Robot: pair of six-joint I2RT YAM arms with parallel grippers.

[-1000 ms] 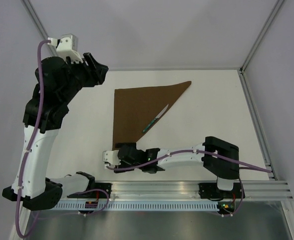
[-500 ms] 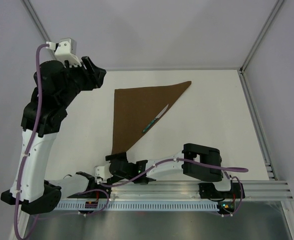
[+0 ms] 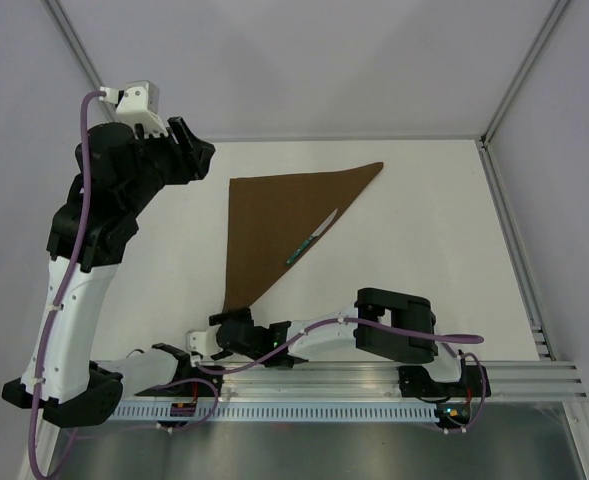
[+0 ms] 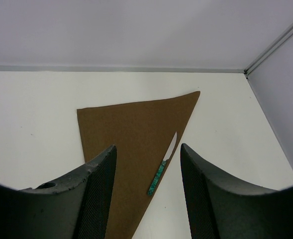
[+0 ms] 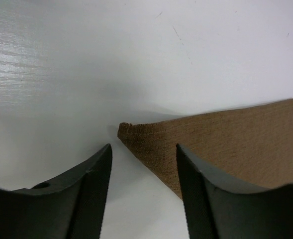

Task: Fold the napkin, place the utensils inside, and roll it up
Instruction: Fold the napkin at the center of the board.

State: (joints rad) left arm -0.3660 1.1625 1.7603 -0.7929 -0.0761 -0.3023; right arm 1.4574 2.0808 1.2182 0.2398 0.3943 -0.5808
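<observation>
White table [image 3: 424, 230] under triangular napkin [image 3: 274, 215] (knife [image 3: 311, 238] atop)

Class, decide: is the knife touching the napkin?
Touching. The left wrist view shows the knife lying with its green handle on the napkin, along its diagonal edge.

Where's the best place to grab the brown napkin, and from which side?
Grip the napkin at its near pointed tip, coming in low from the near side with the right pincer: that tip is narrow, looks slightly raised, and points at its open jaws.
</observation>
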